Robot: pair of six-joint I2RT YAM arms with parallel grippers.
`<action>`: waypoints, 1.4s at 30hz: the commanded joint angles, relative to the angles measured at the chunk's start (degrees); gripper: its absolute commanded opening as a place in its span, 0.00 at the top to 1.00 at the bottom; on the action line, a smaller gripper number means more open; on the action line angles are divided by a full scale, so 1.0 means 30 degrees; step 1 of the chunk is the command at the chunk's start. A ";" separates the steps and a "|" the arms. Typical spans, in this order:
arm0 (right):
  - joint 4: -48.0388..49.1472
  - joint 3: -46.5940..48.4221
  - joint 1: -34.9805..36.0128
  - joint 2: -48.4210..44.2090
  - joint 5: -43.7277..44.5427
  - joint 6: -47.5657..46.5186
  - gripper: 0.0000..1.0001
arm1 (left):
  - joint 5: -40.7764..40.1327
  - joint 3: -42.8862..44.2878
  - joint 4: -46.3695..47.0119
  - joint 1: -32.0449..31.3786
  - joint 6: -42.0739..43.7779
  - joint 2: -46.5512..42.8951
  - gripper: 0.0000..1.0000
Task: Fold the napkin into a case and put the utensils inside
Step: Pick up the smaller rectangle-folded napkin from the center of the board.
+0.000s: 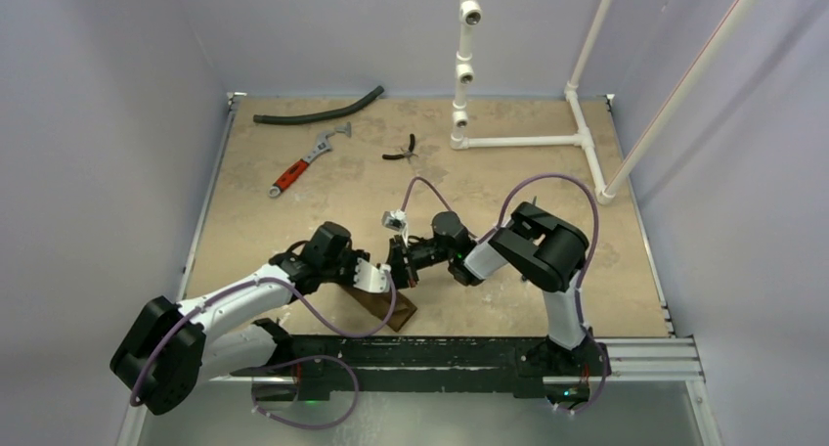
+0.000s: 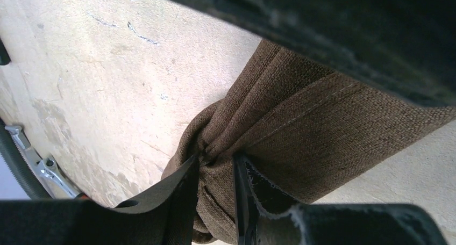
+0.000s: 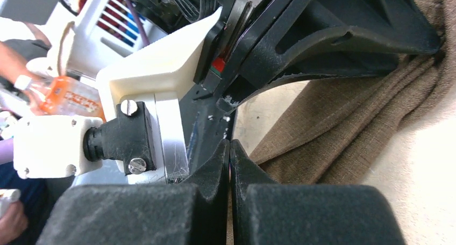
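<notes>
Bunched napkin [image 2: 301,127] within left claw [image 2: 215,172], apparently snug

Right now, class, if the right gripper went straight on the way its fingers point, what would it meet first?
Probably a black finger of the left gripper, arching just ahead of the right gripper; the napkin lies to one side. Depth is unclear.

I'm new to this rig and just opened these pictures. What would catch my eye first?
At the near edge of the table, the left gripper pinches a bunched fold of a dark-brown napkin. The right gripper sits shut close beside it. Farther back lie a red-handled wrench and white pipes.
</notes>
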 commanded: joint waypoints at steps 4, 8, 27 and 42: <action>0.6477 -0.0060 0.0232 0.1629 -0.2323 0.4300 1.00 | -0.0295 -0.0222 0.0514 0.0015 -0.0379 0.0010 0.71; 0.2901 0.0698 0.0363 0.2495 -0.2150 0.2731 1.00 | -0.0520 -0.0286 0.0606 0.0043 -0.0333 -0.0097 0.72; -1.3958 0.3249 0.0100 0.0505 0.4500 -0.6426 1.00 | 0.5074 0.3747 -0.7247 0.4801 0.3511 -0.3460 0.57; -1.4241 0.3399 -0.0317 -0.0075 0.2408 -0.6822 1.00 | 0.5984 -0.0425 -0.6899 0.5660 1.3848 -0.3849 0.58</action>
